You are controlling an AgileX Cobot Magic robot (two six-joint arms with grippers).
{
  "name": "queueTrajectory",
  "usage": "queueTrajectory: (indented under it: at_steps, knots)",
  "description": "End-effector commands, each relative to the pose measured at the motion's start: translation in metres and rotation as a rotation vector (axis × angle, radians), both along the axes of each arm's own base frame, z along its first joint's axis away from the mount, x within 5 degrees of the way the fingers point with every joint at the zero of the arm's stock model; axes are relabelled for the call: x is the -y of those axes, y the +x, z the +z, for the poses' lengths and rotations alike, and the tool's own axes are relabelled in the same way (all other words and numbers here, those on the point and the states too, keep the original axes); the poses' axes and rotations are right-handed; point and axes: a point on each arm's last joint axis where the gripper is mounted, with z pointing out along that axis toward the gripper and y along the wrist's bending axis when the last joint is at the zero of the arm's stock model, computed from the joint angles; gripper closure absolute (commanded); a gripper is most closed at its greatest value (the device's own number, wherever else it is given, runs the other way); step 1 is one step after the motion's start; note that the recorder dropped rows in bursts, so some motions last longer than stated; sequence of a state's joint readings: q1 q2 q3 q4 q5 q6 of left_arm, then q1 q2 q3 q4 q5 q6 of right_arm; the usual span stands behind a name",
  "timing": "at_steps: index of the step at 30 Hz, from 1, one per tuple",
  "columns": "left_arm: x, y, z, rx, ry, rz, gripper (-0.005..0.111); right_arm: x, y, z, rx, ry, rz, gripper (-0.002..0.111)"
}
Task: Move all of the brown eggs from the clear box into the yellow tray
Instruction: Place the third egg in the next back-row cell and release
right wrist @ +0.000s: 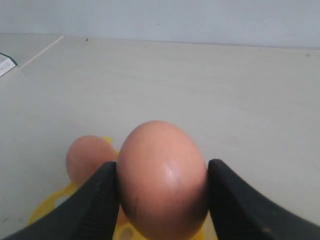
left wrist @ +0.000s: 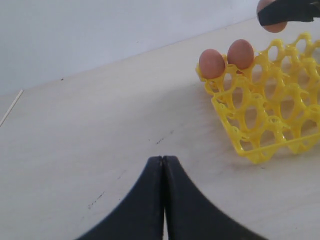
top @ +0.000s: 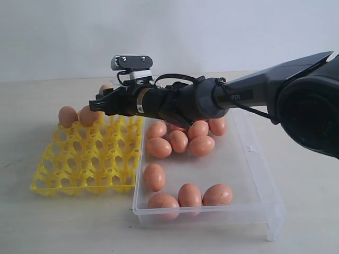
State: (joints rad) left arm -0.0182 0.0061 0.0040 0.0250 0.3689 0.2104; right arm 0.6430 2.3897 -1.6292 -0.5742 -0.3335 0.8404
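My right gripper [top: 100,102] reaches across to the far row of the yellow tray [top: 79,159] and is shut on a brown egg [right wrist: 162,180], which hangs just above the cups. Two brown eggs [top: 68,116] [top: 88,115] sit in the tray's far left cups; the left wrist view shows them [left wrist: 211,63] [left wrist: 241,53] too. One of them [right wrist: 87,157] lies just left of the held egg. Several brown eggs [top: 178,141] lie loose in the clear box [top: 254,174]. My left gripper [left wrist: 163,159] is shut and empty over bare table, apart from the tray [left wrist: 260,115].
The clear box stands right beside the tray, its left wall touching the tray's right edge. The right arm [top: 254,92] stretches over the far part of the box. Pale tabletop [left wrist: 100,125] spreads to the left of the tray.
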Motion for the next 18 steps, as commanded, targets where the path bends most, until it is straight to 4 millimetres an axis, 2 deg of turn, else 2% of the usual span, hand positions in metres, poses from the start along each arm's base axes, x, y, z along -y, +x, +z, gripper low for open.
queueTrajectory:
  at_steps: [1,5,11,18]
  knots:
    - [0.0001,-0.0002,0.0024,0.018,-0.005,-0.001,0.107,0.0004,0.0018,-0.0082,-0.003,-0.002,0.002,0.108]
    - [0.0001,-0.0002,0.0024,0.018,-0.005,-0.001,0.107,0.0007,0.0019,-0.0163,-0.025,0.002,-0.009,0.108]
    - [0.0001,-0.0002,0.0024,0.018,-0.005,-0.001,0.107,-0.0020,0.0011,-0.0141,0.000,0.041,0.017,0.107]
    - [0.0001,-0.0002,0.0024,0.018,-0.005,-0.001,0.107,-0.0034,0.0010,-0.0138,0.011,0.061,0.028,0.094]
